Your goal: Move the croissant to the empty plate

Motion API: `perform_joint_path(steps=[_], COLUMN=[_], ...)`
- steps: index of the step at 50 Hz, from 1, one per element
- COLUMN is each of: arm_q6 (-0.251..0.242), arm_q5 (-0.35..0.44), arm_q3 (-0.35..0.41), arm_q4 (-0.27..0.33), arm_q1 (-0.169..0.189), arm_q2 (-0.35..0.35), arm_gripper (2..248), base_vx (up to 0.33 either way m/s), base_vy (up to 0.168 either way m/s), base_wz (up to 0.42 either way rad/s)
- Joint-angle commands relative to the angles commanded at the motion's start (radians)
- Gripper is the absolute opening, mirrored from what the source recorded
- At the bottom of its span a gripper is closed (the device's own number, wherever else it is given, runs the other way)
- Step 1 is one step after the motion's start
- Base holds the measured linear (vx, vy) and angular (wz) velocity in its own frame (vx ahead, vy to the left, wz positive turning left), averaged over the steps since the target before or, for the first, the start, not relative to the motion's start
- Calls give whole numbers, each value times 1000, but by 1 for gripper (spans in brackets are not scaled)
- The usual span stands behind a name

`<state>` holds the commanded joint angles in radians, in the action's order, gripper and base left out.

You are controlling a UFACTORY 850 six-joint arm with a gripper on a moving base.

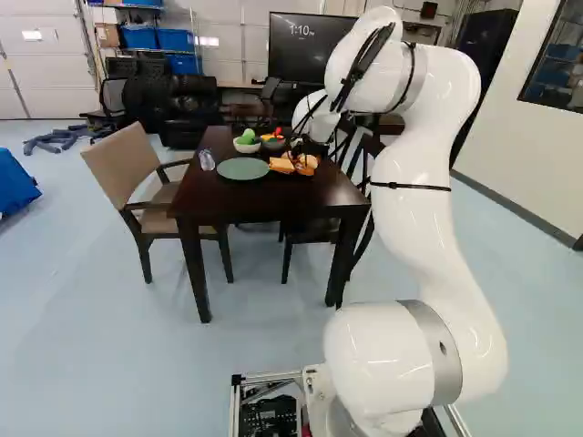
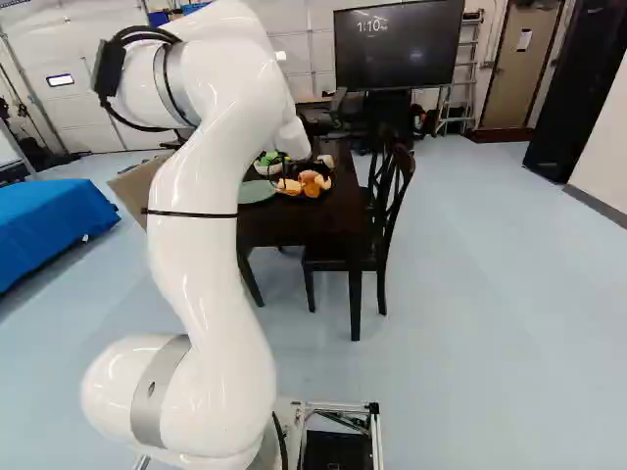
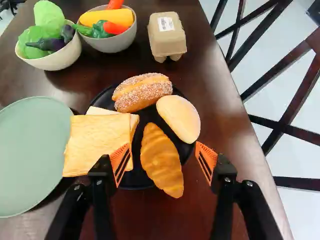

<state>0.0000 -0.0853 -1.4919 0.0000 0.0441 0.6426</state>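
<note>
Arches the white arm up and forward from its base joint, black two-finger gripper angled downward, orange-padded fingers spread apart.

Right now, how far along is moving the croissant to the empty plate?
Barely begun: lining up; the open gripper straddles the croissant. In hand: nothing; the croissant lies on the black plate. Left: grip, lift, carry and release it onto the bare green plate.

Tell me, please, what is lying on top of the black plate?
On the black plate lie bread slices, a sugared bun, a plain bun and the croissant, its tip past the rim. The part of the plate beneath them cannot be seen.
</note>
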Motion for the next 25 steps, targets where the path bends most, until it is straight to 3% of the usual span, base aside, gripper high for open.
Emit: perform_joint_path(steps=[25], arm_q6=[0], arm_q5=[-55], arm_q3=[-44], arm_q4=[0], arm_q1=[-1], arm_q2=[32], arm_gripper=[189], base_vx=[0], base_vy=[0], base_wz=[0])
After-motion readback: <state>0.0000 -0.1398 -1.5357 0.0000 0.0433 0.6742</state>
